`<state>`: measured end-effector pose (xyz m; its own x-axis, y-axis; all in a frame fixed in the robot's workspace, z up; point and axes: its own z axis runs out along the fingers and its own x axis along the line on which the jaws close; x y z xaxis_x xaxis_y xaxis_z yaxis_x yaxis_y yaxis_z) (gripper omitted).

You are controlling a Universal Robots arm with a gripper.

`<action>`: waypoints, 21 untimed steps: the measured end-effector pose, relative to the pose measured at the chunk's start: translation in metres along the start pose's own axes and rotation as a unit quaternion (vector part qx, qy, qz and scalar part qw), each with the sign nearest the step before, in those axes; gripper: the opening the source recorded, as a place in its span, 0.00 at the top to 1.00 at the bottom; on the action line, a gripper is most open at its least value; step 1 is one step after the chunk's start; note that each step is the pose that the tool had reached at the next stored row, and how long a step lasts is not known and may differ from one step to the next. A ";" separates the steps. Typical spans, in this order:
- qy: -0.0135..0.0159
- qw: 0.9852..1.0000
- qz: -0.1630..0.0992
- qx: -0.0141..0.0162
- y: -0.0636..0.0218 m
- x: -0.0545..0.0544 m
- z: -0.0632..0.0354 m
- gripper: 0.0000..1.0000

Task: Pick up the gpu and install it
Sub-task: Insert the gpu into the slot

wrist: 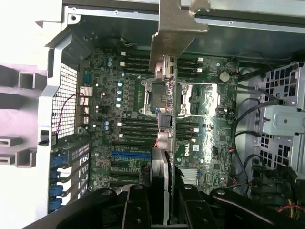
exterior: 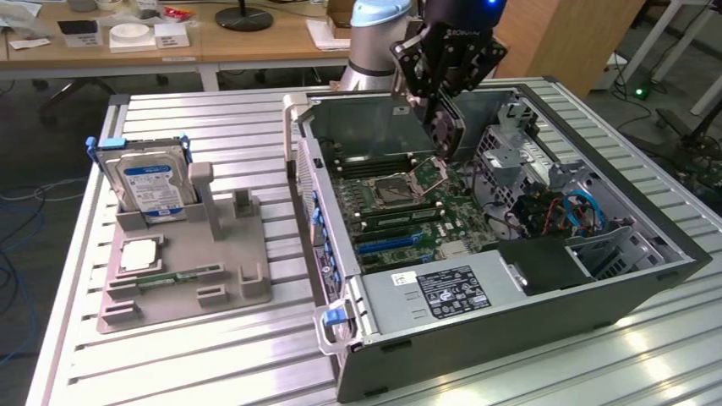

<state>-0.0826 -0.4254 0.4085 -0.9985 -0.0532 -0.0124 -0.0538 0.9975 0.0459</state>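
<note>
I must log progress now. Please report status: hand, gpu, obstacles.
Hand shut on gpu, above open case. Gpu edge-on over motherboard, not seated. Nothing between card and board.

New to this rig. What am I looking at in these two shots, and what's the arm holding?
It is one robot arm with a gripper working over an open computer case on a slatted metal table. The exterior view is from a camera off the arm. The wrist view is from a camera on the arm's wrist, looking down past the gripper into the case.

The gripper is shut on the gpu, a thin card held on edge above the motherboard; its silver end bracket shows in the wrist view. It is not yet seated.

On the exterior view's left, a grey parts holder carries a hard drive standing upright.
</note>
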 end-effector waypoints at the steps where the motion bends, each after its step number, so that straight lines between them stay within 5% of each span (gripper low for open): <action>1: 0.000 1.000 -0.006 0.000 0.0000 0.000 0.0000 0.72; 11: 0.003 0.998 -0.068 -0.001 -0.0002 0.000 -0.0001 0.72; 21: 0.006 0.992 -0.126 -0.001 -0.0008 0.000 -0.0001 0.72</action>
<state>-0.0826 -0.4262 0.4086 -0.9536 -0.3007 -0.0124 -0.3010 0.9525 0.0458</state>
